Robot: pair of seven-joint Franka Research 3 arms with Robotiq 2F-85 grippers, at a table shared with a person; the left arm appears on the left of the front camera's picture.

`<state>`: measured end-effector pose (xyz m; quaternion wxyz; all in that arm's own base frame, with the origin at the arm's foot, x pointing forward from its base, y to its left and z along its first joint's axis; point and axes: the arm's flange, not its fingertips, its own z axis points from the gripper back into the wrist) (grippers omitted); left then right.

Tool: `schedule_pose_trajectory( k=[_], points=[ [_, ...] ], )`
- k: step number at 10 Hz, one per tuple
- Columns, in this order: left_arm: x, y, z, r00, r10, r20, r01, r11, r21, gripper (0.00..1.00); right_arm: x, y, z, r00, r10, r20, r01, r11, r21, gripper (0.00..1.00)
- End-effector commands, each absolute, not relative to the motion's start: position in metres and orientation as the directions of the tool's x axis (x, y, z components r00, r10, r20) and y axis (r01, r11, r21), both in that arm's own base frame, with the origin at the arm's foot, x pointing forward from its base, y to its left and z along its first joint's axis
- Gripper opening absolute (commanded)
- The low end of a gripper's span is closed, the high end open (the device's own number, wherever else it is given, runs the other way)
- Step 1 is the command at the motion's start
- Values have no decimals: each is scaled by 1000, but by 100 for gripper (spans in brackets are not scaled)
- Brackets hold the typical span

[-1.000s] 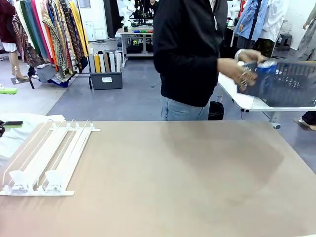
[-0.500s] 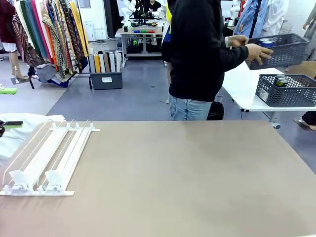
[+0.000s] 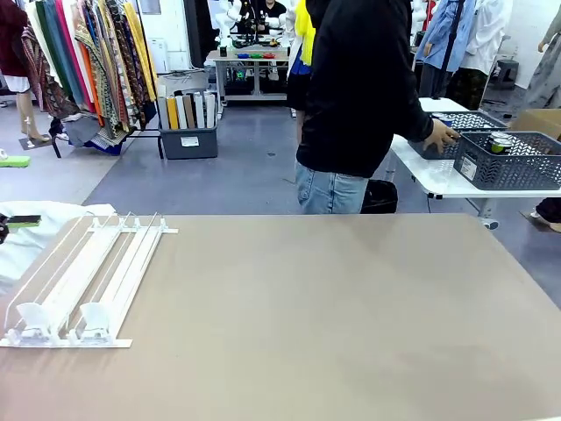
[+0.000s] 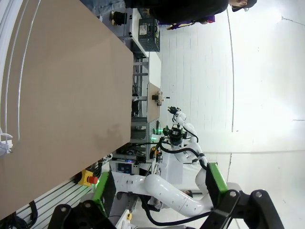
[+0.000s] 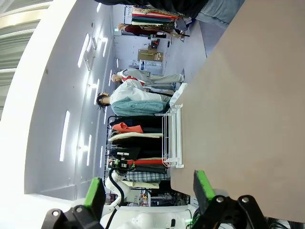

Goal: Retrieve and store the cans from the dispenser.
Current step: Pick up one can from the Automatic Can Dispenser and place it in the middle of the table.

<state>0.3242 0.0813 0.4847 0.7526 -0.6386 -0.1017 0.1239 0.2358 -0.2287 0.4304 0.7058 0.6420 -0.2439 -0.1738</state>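
A: Where is the dispenser [image 3: 83,281]?

B: On the tan table [image 3: 333,324], at its left side in the front view. Two long white lanes slope toward the near edge, each ending in a small stop, and both lanes are bare. The right wrist view has it sideways at the table's far edge [image 5: 172,136], and its thin rails run along the left border of the left wrist view [image 4: 12,71].

A: And the cans?

B: One can [image 3: 501,142] with a silver top stands in a dark grey perforated basket [image 3: 508,162] on a white side table [image 3: 438,175] behind the person. That is well apart from the dispenser.

A: The person?

B: Standing at the far side in a black top and jeans, turned to the side table, one hand [image 3: 441,137] on a second basket just beside the first.

A: The grippers?

B: The left gripper [image 4: 159,188] has its green-padded fingers spread wide, with nothing between them. The right gripper [image 5: 147,191] is spread wide too, also holding nothing. Both are held well above the table's height
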Motion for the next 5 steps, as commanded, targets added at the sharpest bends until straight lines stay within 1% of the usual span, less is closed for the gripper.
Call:
schedule_pose_trajectory(
  k=[1, 5],
  points=[
    [324, 81, 488, 948, 319, 4, -43, 139, -989, 100, 233, -230, 430, 827, -543, 146, -85, 136, 987, 100],
    [324, 81, 488, 948, 319, 4, -43, 139, -989, 100, 233, -230, 430, 827, -543, 146, -85, 136, 987, 100]
  ],
)
